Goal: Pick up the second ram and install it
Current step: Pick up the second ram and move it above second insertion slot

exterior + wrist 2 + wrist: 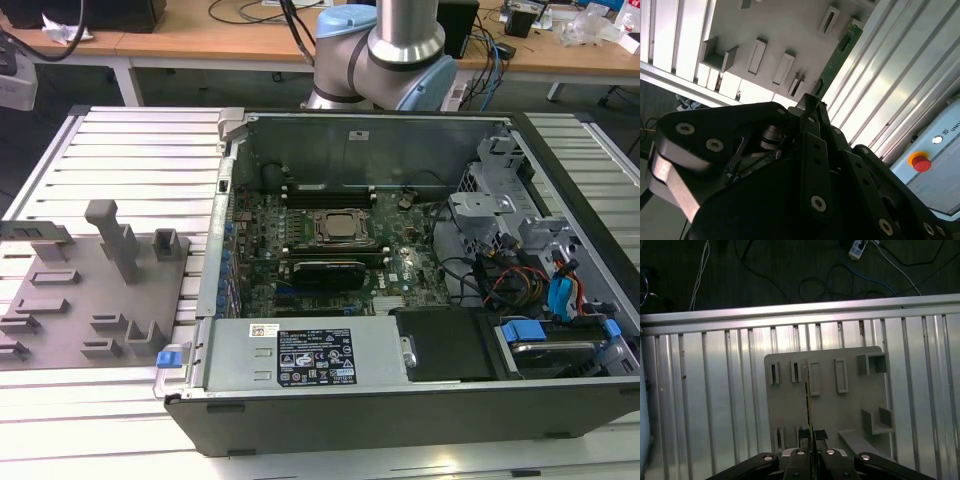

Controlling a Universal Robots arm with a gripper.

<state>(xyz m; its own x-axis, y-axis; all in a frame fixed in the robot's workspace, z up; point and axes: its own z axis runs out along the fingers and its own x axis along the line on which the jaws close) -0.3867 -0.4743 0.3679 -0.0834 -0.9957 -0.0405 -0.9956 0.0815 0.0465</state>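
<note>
1. The pincer (811,436) is pressed together on the second ram (809,400), its dark fingers (820,435) on either flat face of the stick.
2. In the first wrist view the second ram shows edge-on as a thin line. In the second wrist view its green face (837,57) runs out beyond the fingertips.
3. Beyond the stick lies a grey holder plate (850,410) with slotted blocks. The stick lines up between two rows of those blocks. Whether its far end touches the plate I cannot tell.
4. The plate rests on a ribbed aluminium surface (715,390).
5. In the exterior view the plate (75,300) sits at the exterior view's left, just beside an open computer case (350,430) with a square silver processor (340,227) on its board.
6. The arm (405,40) rises behind the case.
</note>
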